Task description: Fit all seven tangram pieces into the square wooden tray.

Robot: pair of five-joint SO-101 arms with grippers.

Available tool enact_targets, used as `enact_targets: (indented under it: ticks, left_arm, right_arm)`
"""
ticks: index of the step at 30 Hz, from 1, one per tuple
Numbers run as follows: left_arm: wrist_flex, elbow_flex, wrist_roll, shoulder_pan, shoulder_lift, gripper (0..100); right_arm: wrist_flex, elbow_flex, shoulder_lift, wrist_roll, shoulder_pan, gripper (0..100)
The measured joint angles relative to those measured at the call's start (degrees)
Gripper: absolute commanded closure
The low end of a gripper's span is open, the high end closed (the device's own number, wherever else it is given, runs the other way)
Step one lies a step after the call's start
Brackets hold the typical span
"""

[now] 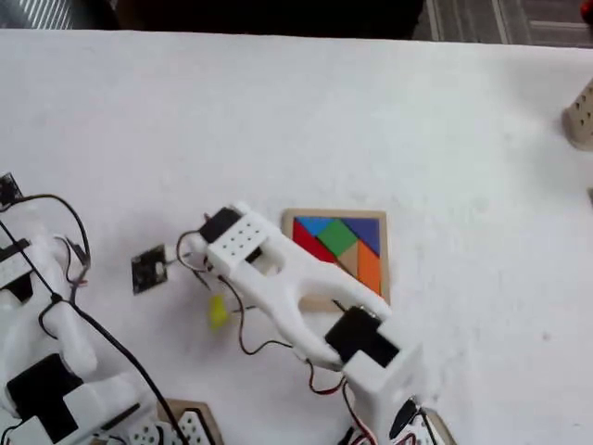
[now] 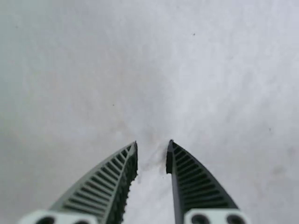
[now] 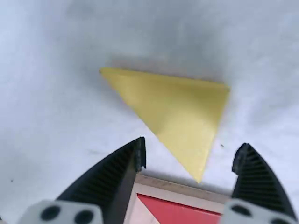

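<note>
right gripper (image 3: 191,150) is hovering spread wide over the yellow triangle (image 3: 177,109), which is lying flat on the table (image 1: 463,111) just beside the tray (image 1: 384,264), probably lining up a pickup. left gripper (image 2: 152,151) is sitting slightly parted, holding nothing.

bright, even light washes out the white tabletop (image 1: 445,120); a soft grey shadow borders one edge of the yellow triangle (image 3: 177,112).

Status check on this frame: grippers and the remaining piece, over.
Right gripper open, facing yellow triangle lying flat on table beside tray. Nothing between them. Left gripper open over bare table.
</note>
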Motion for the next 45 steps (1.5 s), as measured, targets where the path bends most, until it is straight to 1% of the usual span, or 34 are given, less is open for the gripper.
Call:
enact_targets:
  ticks: [3,5,8,13,15,16,19,20,21,22,24,26,30,33,37,45]
  left_arm:
    - [0.00,0.00,0.00,0.00,0.00,87]
    - [0.00,0.00,0.00,0.00,0.00,87]
    - [0.00,0.00,0.00,0.00,0.00,87]
    - [0.00,0.00,0.00,0.00,0.00,87]
    - [0.00,0.00,0.00,0.00,0.00,87]
    - [0.00,0.00,0.00,0.00,0.00,87]
    - [0.00,0.00,0.00,0.00,0.00,87]
    - [0.00,0.00,0.00,0.00,0.00,87]
    - [0.00,0.00,0.00,0.00,0.00,87]
    - [0.00,0.00,0.00,0.00,0.00,87]
    - [0.00,0.00,0.00,0.00,0.00,87]
    - [0.00,0.00,0.00,0.00,0.00,87]
    - [0.00,0.00,0.00,0.00,0.00,87]
    - [0.00,0.00,0.00,0.00,0.00,87]
    - [0.00,0.00,0.00,0.00,0.00,87]
    - [0.00,0.00,0.00,0.00,0.00,87]
  right_arm:
    - [-4.75,1.23,-0.79,-4.40,0.00,70.1]
    - [-6.42,2.99,-0.62,-4.22,-0.09,70.1]
    - [-6.24,3.78,0.18,-2.37,-0.09,70.1]
    - [-2.90,5.01,-2.46,-1.32,0.35,70.3]
    - [-2.90,6.86,-6.68,-2.46,0.53,74.2]
    - [-2.90,8.18,-9.05,-3.25,0.53,78.7]
    - [-5.01,14.07,-16.18,-4.57,0.00,98.1]
    - [-6.33,16.53,-18.02,-4.75,-0.62,98.8]
    - [-7.91,19.08,-19.25,-5.01,-1.67,95.5]
    - [-9.49,21.71,-19.87,-5.19,-3.08,94.9]
    - [-11.87,25.85,-20.13,-7.21,-5.80,98.6]
    - [-13.45,27.87,-20.13,-9.23,-8.35,97.6]
    - [-18.29,28.22,-17.41,-11.34,-11.69,98.1]
    - [-24.62,28.04,-13.45,-14.95,-11.52,98.1]
    - [-26.99,24.00,-9.23,-20.13,-11.16,98.1]
    - [-33.85,6.33,3.25,-26.11,-4.84,98.1]
